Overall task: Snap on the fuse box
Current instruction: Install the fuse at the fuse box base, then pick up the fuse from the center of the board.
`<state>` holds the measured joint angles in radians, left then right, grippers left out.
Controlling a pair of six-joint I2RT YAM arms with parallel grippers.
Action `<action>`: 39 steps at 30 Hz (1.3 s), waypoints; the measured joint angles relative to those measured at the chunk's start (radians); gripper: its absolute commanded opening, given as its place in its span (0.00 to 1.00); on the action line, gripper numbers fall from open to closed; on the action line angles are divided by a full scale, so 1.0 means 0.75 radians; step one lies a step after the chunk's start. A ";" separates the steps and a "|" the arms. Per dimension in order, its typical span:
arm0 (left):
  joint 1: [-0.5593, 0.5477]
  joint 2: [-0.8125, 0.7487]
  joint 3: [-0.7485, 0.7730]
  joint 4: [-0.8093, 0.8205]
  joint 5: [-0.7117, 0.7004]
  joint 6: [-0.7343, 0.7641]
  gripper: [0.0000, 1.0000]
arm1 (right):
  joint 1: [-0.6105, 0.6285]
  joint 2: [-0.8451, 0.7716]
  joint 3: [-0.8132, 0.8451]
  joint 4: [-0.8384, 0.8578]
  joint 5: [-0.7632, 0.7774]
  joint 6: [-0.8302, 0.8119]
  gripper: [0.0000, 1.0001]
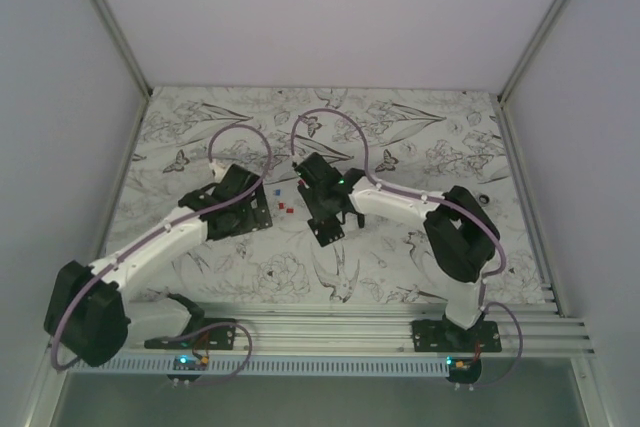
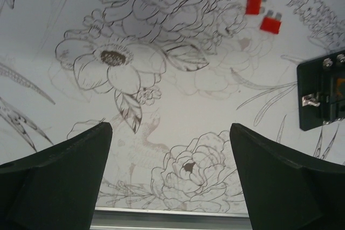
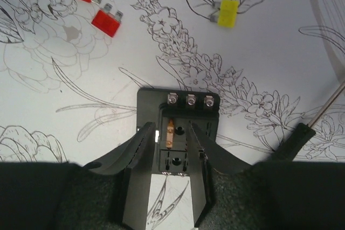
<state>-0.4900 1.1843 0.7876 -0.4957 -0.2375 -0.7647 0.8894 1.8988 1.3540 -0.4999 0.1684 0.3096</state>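
Note:
The fuse box [image 3: 178, 100] is a small black plate with three screws along its far edge, and it lies flat on the flower-printed table. One thin orange fuse [image 3: 170, 133] stands in a slot. My right gripper [image 3: 173, 129] is directly over it with the jaws partly apart. The fingertips [image 3: 146, 138] straddle the orange fuse over the raised middle, and I cannot tell whether they touch it. The box also shows at the right edge of the left wrist view [image 2: 310, 79]. My left gripper [image 2: 170, 127] is wide open and empty, left of the box.
Two loose red fuses [image 3: 106, 22] [image 2: 270, 23] lie beyond the box to the left. A yellow fuse [image 3: 228, 13] lies beyond it to the right. A thin black stick tool [image 3: 294, 136] lies to the right of the box. A metal rail [image 2: 172, 219] runs along the near edge.

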 measured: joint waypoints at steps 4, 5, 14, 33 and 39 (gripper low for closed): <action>0.001 0.158 0.126 0.003 0.004 0.044 0.88 | -0.043 -0.100 -0.133 0.072 -0.037 -0.015 0.49; 0.002 0.208 0.162 0.009 0.009 0.064 0.84 | -0.064 -0.153 -0.198 0.101 -0.053 -0.015 0.51; 0.011 0.663 0.513 0.119 0.093 0.344 0.62 | -0.294 -0.600 -0.652 0.324 -0.107 -0.014 0.74; 0.129 1.157 0.902 0.203 0.335 0.624 0.50 | -0.355 -0.775 -0.869 0.550 -0.134 -0.023 0.90; 0.130 1.125 0.851 0.218 0.373 0.626 0.49 | -0.355 -0.761 -0.869 0.552 -0.144 -0.024 0.91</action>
<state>-0.3927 2.0281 1.4258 -0.3325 0.0422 -0.2955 0.6235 1.3281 0.7025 -0.0860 0.0601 0.2916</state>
